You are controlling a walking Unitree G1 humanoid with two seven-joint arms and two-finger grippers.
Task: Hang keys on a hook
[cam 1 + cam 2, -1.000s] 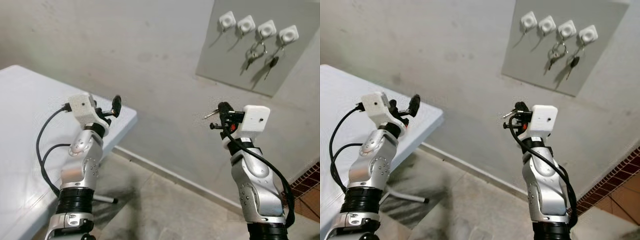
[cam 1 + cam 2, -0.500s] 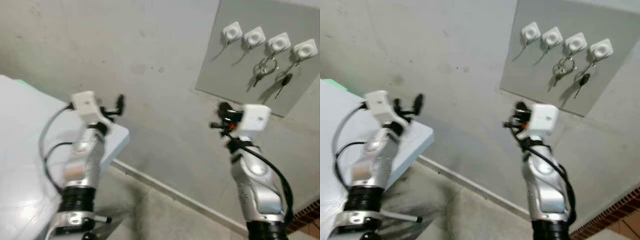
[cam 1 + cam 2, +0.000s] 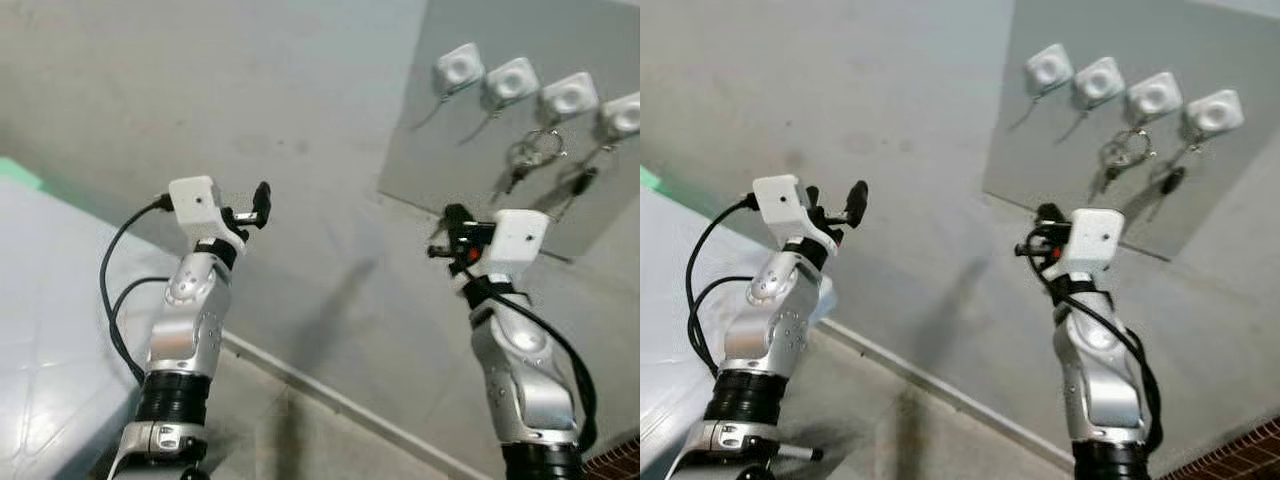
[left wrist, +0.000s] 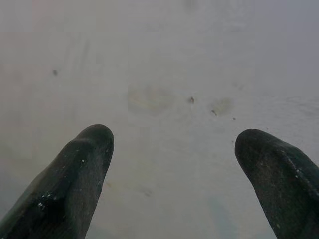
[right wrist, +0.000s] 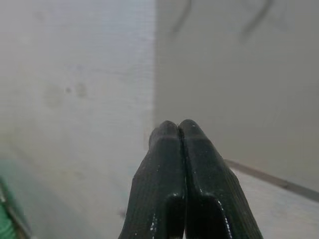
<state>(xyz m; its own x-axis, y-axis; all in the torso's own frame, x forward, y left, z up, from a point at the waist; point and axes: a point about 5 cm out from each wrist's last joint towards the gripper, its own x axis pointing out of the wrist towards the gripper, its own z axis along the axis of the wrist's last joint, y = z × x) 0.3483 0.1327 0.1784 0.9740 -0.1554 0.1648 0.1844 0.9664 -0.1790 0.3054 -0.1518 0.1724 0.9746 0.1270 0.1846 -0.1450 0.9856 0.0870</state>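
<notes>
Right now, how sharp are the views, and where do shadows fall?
Left eye view: slightly soft, hooks throw slanted shadows down the board. Left wrist view: wall soft, open fingers crisp. Right wrist view: closed fingers crisp, background hazy.

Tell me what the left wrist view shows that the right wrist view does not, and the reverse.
Left wrist view: the left gripper with its fingers spread wide apart against the bare, stained wall. Right wrist view: the right gripper with its fingers pressed together, and the edge of the grey board ahead. Shared: both look along black fingers at the pale wall.
</notes>
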